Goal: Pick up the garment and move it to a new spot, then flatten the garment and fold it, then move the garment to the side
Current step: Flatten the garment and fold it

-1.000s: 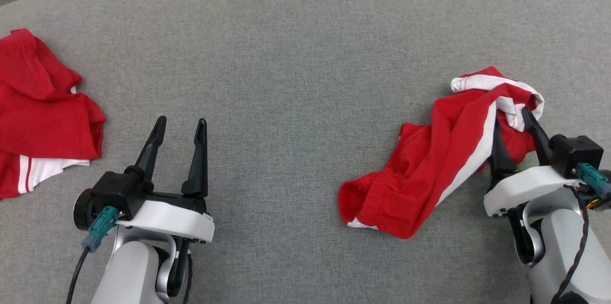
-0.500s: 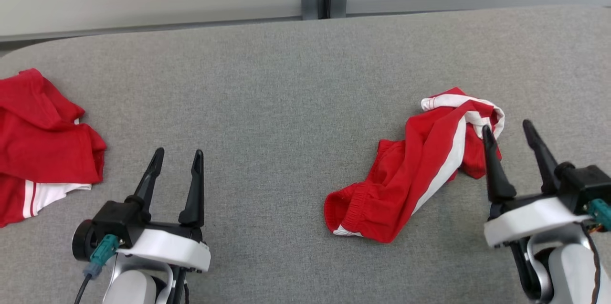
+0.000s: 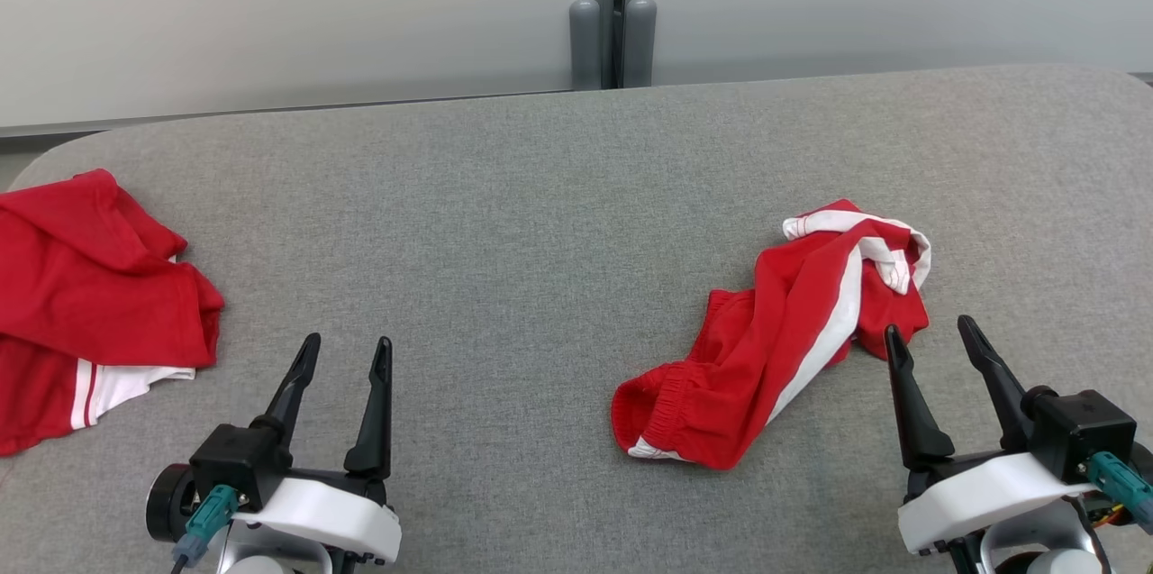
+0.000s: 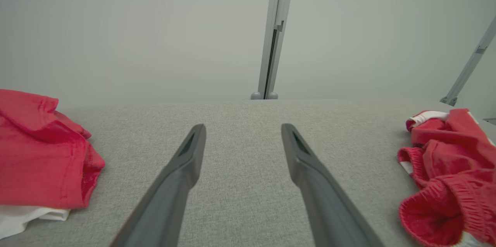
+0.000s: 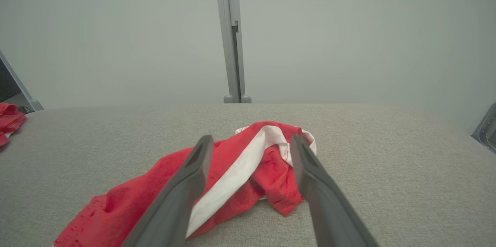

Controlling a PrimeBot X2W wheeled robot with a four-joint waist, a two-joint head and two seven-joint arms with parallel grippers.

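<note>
Fingers (image 3: 371,412) of left gripper (image 3: 348,341) spread apart, clamped on nothing, poised over grey tabletop (image 3: 504,223) at 7 o'clock in head view, tips toward 12. Same on right gripper (image 3: 929,327) at 5 o'clock: both dark fingers parted, holding nothing, tips just beside garment (image 3: 775,349); contact hard to tell from head view. Garment red with white side stripe, crumpled in a loose diagonal heap at 4 o'clock of table, elastic waistband end toward 7 o'clock, bunched white-trimmed end toward 1 o'clock, lying on cloth surface. In right wrist view, garment (image 5: 232,169) seen between and beyond parted fingers of right gripper (image 5: 250,138), stripe running from 7 to 1 o'clock. In left wrist view, left gripper (image 4: 242,126) wide open over grey cloth, garment (image 4: 445,169) off at 4 o'clock, well apart. Second red garment (image 3: 81,286) with white stripes at 9 o'clock edge of table, well apart from left gripper; same second red garment (image 4: 38,154) at 8 o'clock in left wrist view. Pale wall panels (image 3: 270,15) behind table, grey post (image 3: 612,15) at 12 o'clock.
</note>
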